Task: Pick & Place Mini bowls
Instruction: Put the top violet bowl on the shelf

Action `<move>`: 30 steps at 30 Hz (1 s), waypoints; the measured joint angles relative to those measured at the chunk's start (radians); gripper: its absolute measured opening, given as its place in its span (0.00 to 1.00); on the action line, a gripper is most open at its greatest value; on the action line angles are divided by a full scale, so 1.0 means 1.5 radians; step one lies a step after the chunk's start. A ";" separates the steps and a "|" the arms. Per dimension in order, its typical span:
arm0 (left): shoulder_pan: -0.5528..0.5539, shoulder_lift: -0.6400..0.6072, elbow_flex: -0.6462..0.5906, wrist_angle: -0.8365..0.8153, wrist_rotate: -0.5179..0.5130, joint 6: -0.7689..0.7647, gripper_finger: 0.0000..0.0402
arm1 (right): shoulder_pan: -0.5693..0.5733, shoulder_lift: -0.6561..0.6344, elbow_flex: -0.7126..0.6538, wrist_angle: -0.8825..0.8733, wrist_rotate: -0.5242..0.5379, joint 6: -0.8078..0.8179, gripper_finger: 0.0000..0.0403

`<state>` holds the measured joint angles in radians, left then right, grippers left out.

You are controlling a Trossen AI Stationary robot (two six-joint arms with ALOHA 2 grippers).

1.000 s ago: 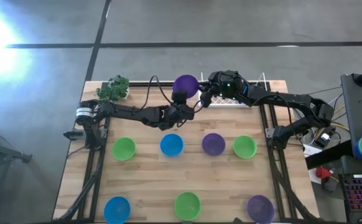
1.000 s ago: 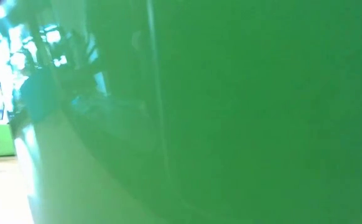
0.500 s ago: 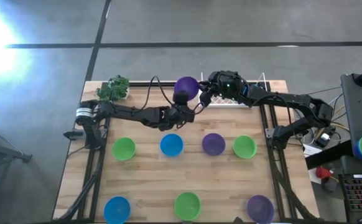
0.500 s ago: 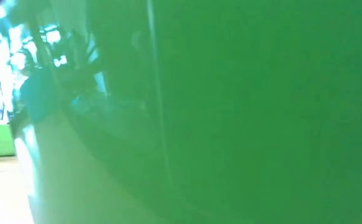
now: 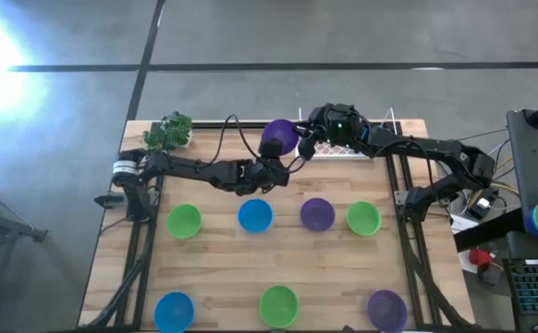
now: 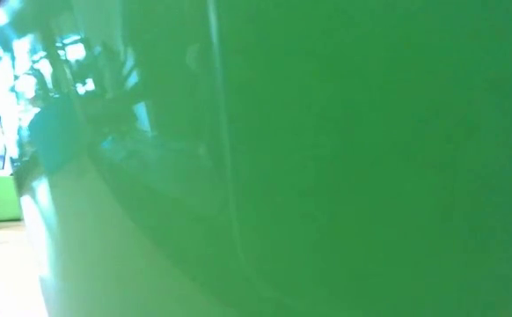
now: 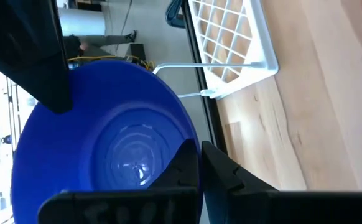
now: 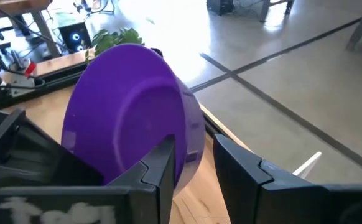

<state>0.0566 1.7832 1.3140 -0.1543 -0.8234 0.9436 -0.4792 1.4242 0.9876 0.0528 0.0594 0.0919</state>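
High view, fingers first: left fingers (image 5: 275,159) pinched shut on rim of small round purple plastic bowl (image 5: 278,135), lifted and tipped at back middle of wooden bench (image 5: 223,254). Right fingers (image 8: 162,171) slightly open, straddling opposite rim, just beside white wire rack (image 5: 345,152). Seven more mini bowls (image 5: 254,215) in two rows nearer front.

we see two slim black arms of jointed segments, a loose black cable looping off the left one, a silver-banded collar at its base, a small green light glowing on the right arm's wrist block.
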 joint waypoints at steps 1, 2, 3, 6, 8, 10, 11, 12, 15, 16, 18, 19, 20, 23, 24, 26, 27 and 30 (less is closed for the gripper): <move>0.000 0.000 0.000 0.000 0.000 0.000 0.00 | 0.000 0.000 0.000 0.000 0.000 -0.004 0.26; 0.000 0.000 0.000 0.000 0.000 0.000 0.00 | 0.000 0.000 0.000 0.000 -0.001 -0.013 0.26; 0.000 0.000 0.000 0.000 0.000 0.000 0.00 | 0.000 0.000 0.000 0.000 -0.001 -0.024 0.27; 0.000 0.000 0.000 -0.001 -0.001 0.000 0.00 | 0.001 0.000 0.000 0.000 -0.001 -0.034 0.30; 0.000 0.000 0.000 -0.001 -0.001 0.000 0.00 | 0.002 0.000 0.000 0.000 -0.001 -0.034 0.32; 0.000 0.000 0.000 -0.001 -0.001 0.001 0.00 | 0.002 0.000 0.000 0.000 -0.002 -0.034 0.34; 0.000 0.000 0.000 -0.001 -0.002 0.002 0.00 | 0.002 0.000 0.000 0.000 -0.002 -0.034 0.35; 0.000 0.000 0.000 -0.001 -0.003 0.003 0.00 | 0.002 0.000 0.000 0.000 -0.002 -0.034 0.36; -0.002 0.000 0.002 -0.003 -0.007 0.003 0.00 | 0.002 0.000 -0.002 -0.001 -0.002 -0.034 0.37; -0.003 0.000 0.005 -0.003 -0.009 0.003 0.00 | 0.002 0.001 -0.002 -0.001 -0.003 -0.034 0.37; -0.006 0.000 0.011 -0.004 -0.011 0.003 0.00 | 0.002 0.001 -0.002 -0.001 -0.005 -0.030 0.37; -0.008 0.000 0.016 -0.005 -0.013 0.003 0.00 | 0.002 0.000 -0.002 -0.001 -0.005 -0.030 0.37; -0.009 0.000 0.019 -0.005 -0.013 0.003 0.00 | 0.002 0.000 -0.002 -0.001 -0.005 -0.030 0.37; -0.011 0.000 0.029 -0.008 -0.014 0.003 0.00 | 0.002 0.000 -0.002 -0.002 -0.007 -0.031 0.36; -0.011 0.000 0.031 -0.009 -0.014 0.003 0.00 | 0.002 0.000 -0.002 -0.002 -0.007 -0.030 0.35; -0.011 0.000 0.033 -0.010 -0.014 0.003 0.00 | 0.002 0.000 -0.002 -0.003 -0.007 -0.029 0.32; -0.011 0.000 0.033 -0.011 -0.015 0.003 0.00 | 0.002 0.000 -0.002 -0.004 -0.007 -0.028 0.29; -0.011 0.000 0.031 -0.013 -0.017 0.002 0.00 | 0.002 0.000 -0.001 -0.007 -0.004 -0.025 0.17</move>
<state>0.0402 1.7836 1.3606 -0.1744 -0.8494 0.9464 -0.4755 1.4242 0.9854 0.0416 0.0532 0.0540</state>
